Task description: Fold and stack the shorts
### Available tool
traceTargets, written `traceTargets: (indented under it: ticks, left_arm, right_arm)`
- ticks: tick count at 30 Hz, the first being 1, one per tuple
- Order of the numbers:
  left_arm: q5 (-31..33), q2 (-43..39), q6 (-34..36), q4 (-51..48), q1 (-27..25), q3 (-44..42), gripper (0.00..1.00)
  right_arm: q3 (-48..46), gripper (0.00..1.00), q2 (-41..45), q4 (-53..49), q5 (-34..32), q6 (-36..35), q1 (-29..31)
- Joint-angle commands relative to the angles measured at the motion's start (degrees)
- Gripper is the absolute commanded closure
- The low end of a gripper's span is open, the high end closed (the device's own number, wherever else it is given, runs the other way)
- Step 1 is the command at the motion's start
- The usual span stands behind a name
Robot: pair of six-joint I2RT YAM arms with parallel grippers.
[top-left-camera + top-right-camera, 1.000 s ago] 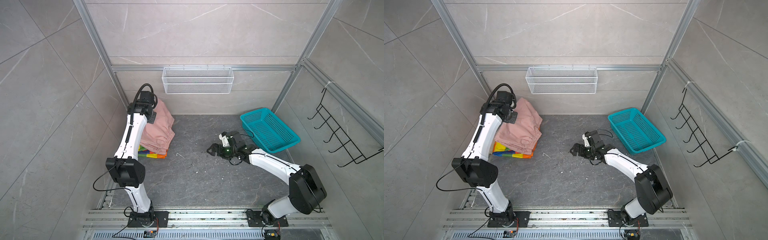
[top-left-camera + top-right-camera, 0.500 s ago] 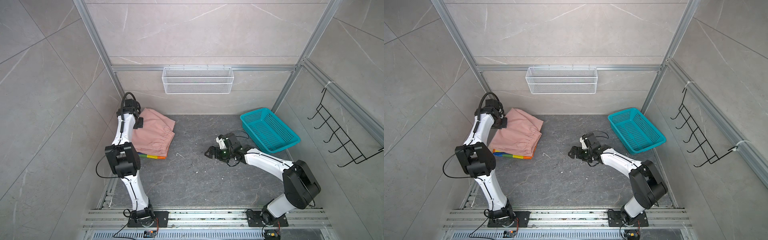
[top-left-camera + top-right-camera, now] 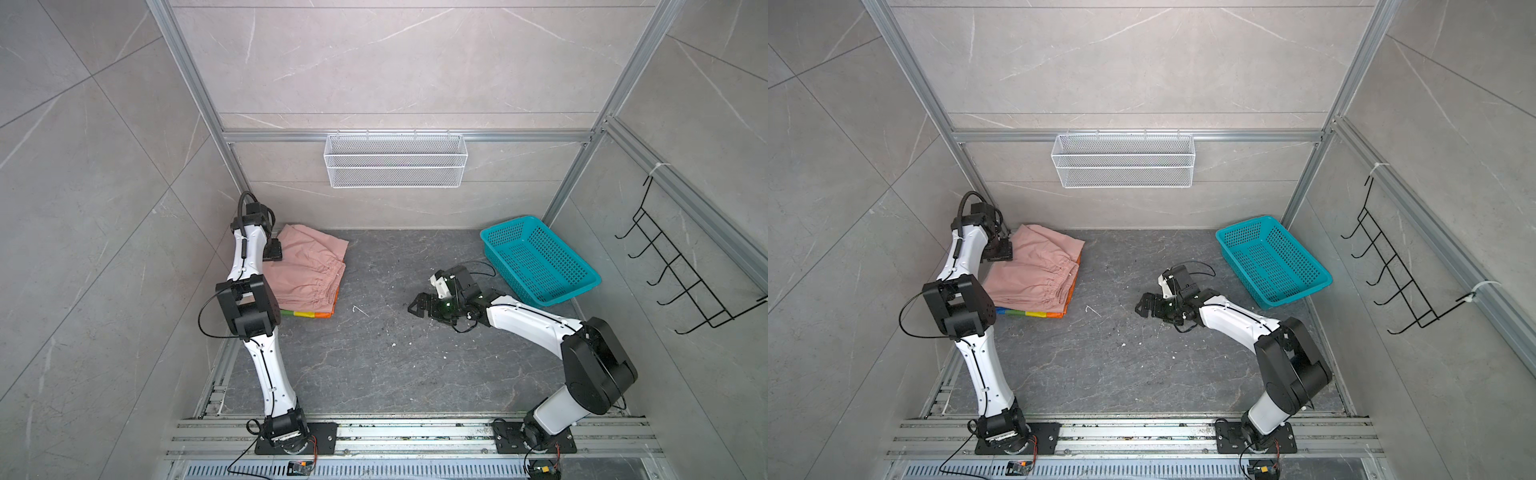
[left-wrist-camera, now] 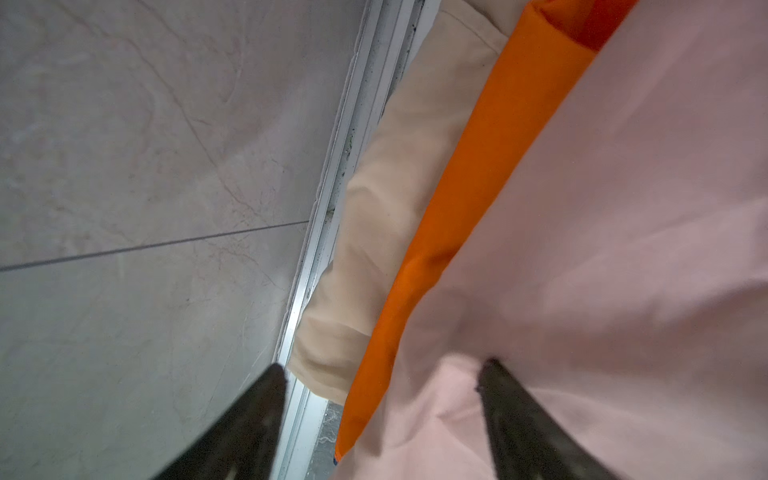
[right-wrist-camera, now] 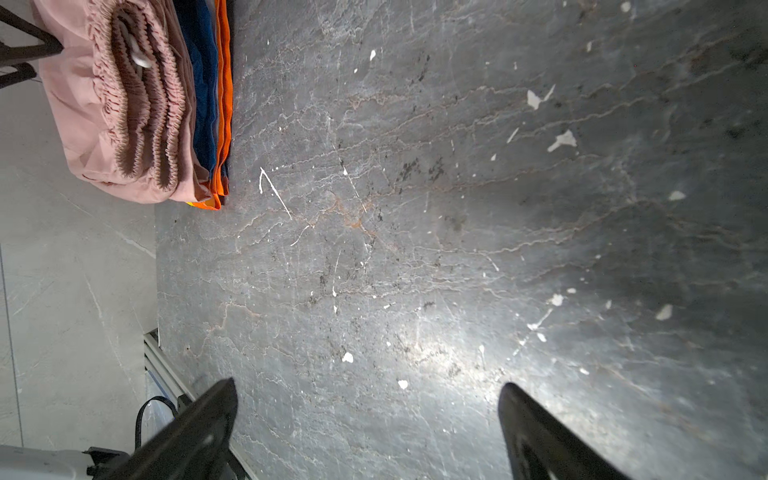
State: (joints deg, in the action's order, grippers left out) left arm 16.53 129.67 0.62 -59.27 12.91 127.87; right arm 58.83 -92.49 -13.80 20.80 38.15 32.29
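Both top views show pink shorts (image 3: 303, 266) (image 3: 1038, 266) lying front-to-back, waistband facing the middle.

Shorts (image 3: 309, 266) left, basket (image 3: 538, 266) right

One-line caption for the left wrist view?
Open left end effector at pink shorts stacked over striped shorts and beige shorts.

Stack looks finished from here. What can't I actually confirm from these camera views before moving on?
- Plain beige fabric shorts: unseen in both top views, covered by the dusty pink gathered-waist shorts; left wrist view shows one strip.
- Rainbow-striped shorts: only edges show; fold hidden beneath the pink pair.
- Left gripper: fingertips blurred in left wrist view; contact with fabric unclear.
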Motion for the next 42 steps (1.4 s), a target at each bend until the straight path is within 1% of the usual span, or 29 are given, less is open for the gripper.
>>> traceTargets:
  ticks: [1, 2, 4, 7, 9, 11, 13, 15, 16, 18, 20, 23, 26, 29, 30, 32, 36, 37, 39, 40, 42]
  left_arm:
    - [-4.6, -4.4, -3.9, -2.9, 0.4, 3.4, 0.00]
    - [-6.0, -5.5, -4.3, -3.1, 0.3, 3.8, 0.00]
    - [-11.2, -8.3, -5.5, -2.9, 0.2, 3.4, 0.00]
    - [-17.3, -13.6, -7.1, -1.5, -0.5, 1.0, 0.00]
    - [-18.8, -17.8, -7.1, 1.0, -2.2, -2.1, 0.00]
    - [-17.4, -23.4, -5.6, 5.9, -5.6, -7.6, 0.00]
    - [-17.1, -29.3, -4.5, 12.3, -9.0, -15.2, 0.00]
    - [-17.5, -37.1, -4.3, 21.1, -12.2, -25.4, 0.00]
    - [-18.4, -40.8, -4.4, 25.8, -13.1, -31.0, 0.00]
    - [-19.2, -48.9, -4.3, 38.0, -14.5, -44.1, 0.00]
    - [-19.2, -54.7, -4.1, 46.2, -14.8, -54.0, 0.00]
    - [-16.3, -59.6, -4.8, 50.3, -14.9, -62.9, 0.00]
    - [-9.3, -62.9, -7.1, 52.1, -14.9, -70.1, 0.00]
    - [-3.1, -65.8, -7.0, 58.9, -15.0, -80.3, 0.00]
    - [-0.9, -66.2, -6.4, 61.5, -14.9, -83.8, 0.00]
    - [3.9, -65.5, -6.5, 65.2, -15.0, -88.0, 0.00]
    - [10.2, -59.5, -7.3, 68.4, -14.9, -90.0, 0.00]
    - [12.0, -57.7, -7.5, 69.0, -14.9, -90.4, 0.00]
    - [12.1, -54.6, -6.6, 73.0, -14.8, -92.3, 0.00]
    - [11.4, -53.2, -6.0, 75.9, -14.8, -93.5, 0.00]
    - [10.8, -50.8, -6.4, 79.0, -14.7, -94.6, 0.00]
  right_arm:
    - [2.5, 0.01, 1.5, -2.8, -0.8, -1.2, 0.5]
    - [3.0, 0.01, 1.8, -3.8, -1.4, -1.8, 0.5]
    - [4.6, 0.01, 2.7, -6.1, -2.7, -3.4, 0.5]
    - [6.9, 0.01, 4.4, -10.1, -6.1, -6.2, 0.2]
    - [8.1, 0.01, 5.9, -12.4, -9.2, -8.1, -0.5]
    - [9.2, 0.01, 7.4, -14.9, -12.1, -9.9, -2.4]
    - [9.9, 0.01, 9.2, -17.0, -14.9, -10.8, -5.2]
    - [10.6, 0.01, 11.3, -19.3, -18.9, -11.6, -8.7]
    - [10.8, 0.01, 12.4, -20.1, -21.4, -12.0, -10.2]
    - [10.6, 0.01, 15.0, -21.3, -29.9, -13.8, -12.3]
    - [9.3, 0.01, 17.6, -20.6, -38.6, -15.4, -13.5]
    - [4.8, 0.01, 21.3, -16.9, -53.3, -16.3, -14.5]
    - [-0.4, 0.01, 23.2, -12.7, -63.6, -16.9, -16.6]
    - [-5.3, 0.01, 22.2, -8.6, -71.7, -17.1, -18.0]
    - [-6.6, 0.01, 21.2, -7.2, -73.3, -17.2, -18.3]
    - [-8.8, 0.01, 18.7, -4.7, -75.3, -17.3, -18.5]
    - [-11.9, 0.01, 13.0, 0.9, -75.3, -16.6, -18.5]
    - [-13.0, 0.01, 11.6, 3.5, -76.2, -17.2, -18.5]
    - [-15.8, 0.01, 9.2, 9.9, -78.3, -18.6, -18.5]
    - [-17.9, 0.01, 8.6, 15.0, -78.4, -20.6, -18.5]
    - [-22.5, 0.01, 8.9, 25.6, -76.9, -23.7, -18.5]
